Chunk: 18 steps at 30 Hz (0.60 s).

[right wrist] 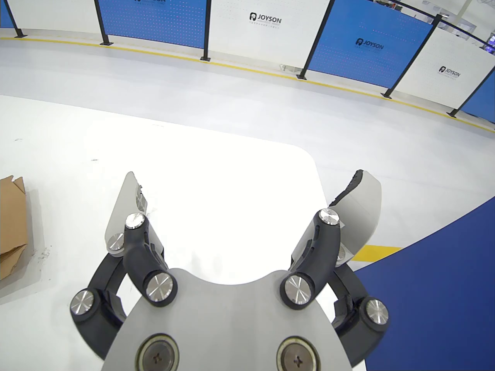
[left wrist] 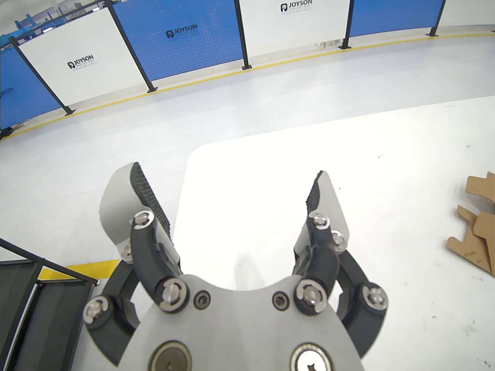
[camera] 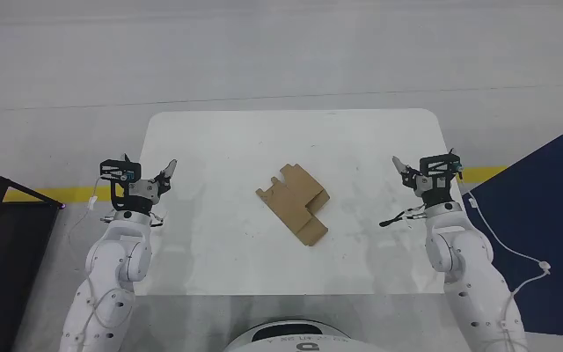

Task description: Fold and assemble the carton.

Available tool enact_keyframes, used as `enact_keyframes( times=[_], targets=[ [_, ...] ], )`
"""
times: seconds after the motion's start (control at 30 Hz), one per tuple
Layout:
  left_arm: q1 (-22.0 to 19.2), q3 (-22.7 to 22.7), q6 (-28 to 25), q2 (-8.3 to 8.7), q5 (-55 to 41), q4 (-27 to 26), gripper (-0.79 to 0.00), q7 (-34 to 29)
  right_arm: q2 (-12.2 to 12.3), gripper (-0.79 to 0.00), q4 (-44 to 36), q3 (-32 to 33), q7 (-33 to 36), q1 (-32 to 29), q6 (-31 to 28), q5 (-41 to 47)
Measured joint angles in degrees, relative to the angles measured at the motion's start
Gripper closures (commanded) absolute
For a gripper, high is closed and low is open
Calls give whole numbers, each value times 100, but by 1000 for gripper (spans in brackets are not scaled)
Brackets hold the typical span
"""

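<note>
Top view: flat carton [camera: 295,201] on table [camera: 220,167]

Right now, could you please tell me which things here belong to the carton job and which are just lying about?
Job: carton, left tool, right tool.
Lying about: black frame, fence.

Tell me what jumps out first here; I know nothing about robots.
A flattened brown carton lies near the middle of the white table, with nothing touching it. On either side, near the table's edges, the left gripper and right gripper hang open, both well apart from the carton.
</note>
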Motion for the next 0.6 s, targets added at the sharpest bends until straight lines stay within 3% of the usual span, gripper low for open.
enact_keyframes(
  times=[0.3, 0.4, 0.6],
  targets=[
    [0, 0, 0, 0, 0, 0, -785, 0, -4, -785, -3, -19, 16, 0, -67, 66],
    [0, 0, 0, 0, 0, 0, -785, 0, -11, -785, -49, -52, 216, -6, -859, 893],
    [0, 0, 0, 0, 0, 0, -785, 0, 16, -785, 152, -235, 1661, 116, -2554, 3162]
  ],
)
